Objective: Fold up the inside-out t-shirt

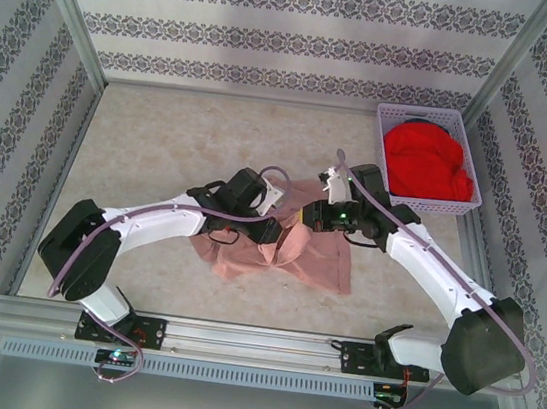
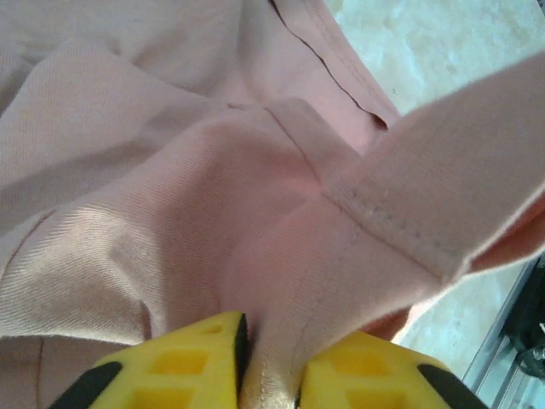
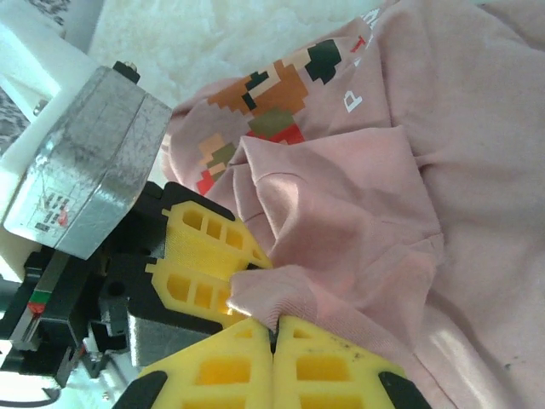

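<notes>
Left gripper [image 2: 271, 368] and right gripper [image 3: 272, 334], crowded together, each pinch the t-shirt [image 1: 318, 261]; basket [image 1: 432, 116] of red cloth [image 1: 426, 160] beyond.

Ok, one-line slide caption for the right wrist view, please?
Right gripper shut on a hem fold of the pink t-shirt, left gripper gripping alongside, pixel-art print showing above.
</notes>
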